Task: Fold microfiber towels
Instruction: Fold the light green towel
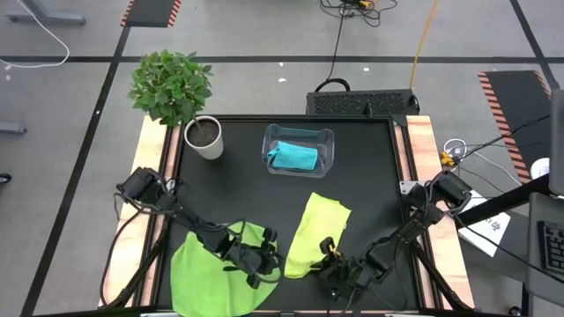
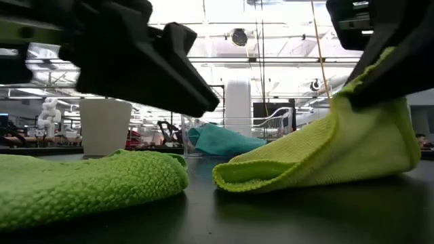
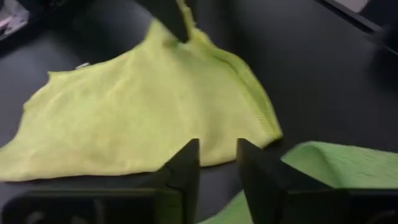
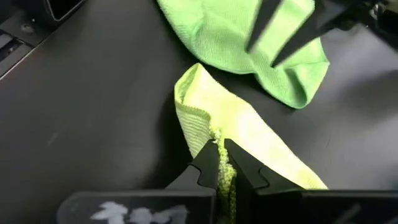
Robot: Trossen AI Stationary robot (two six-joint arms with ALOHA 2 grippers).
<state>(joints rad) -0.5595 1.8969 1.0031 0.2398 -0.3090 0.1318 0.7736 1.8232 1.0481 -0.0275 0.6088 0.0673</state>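
high view: clear plastic bin (image 1: pixel 328 151) sits mid-table with the turquoise towel (image 1: pixel 293 157) bunched inside; white pot (image 1: pixel 204 137) with plant just beside the bin. Pale yellow-green towel (image 1: pixel 317 233) lies on the near side of the bin; bright green towel (image 1: pixel 216 269) beside it, toward the pot's side of the table. Left gripper (image 1: pixel 261 264) over the bright green towel's edge; right gripper (image 1: pixel 330 261) at the pale towel's near corner.
low view: pale towel's corner lifted off the table under a dark gripper, rest draped and folded over itself; bright green towel flat; bin and turquoise towel behind, between them.
left wrist view: left gripper (image 3: pixel 217 163) fingers partly apart, nothing between them; pale towel ahead, bright green edge close under the fingers.
right wrist view: right gripper (image 4: pixel 221 163) pinched tight on the pale towel's hem.
handling: judged light, limp, grippy pile; it sags and creases, no stiffness. Best hold: pinch at a corner or hem, second corner for the free gripper.
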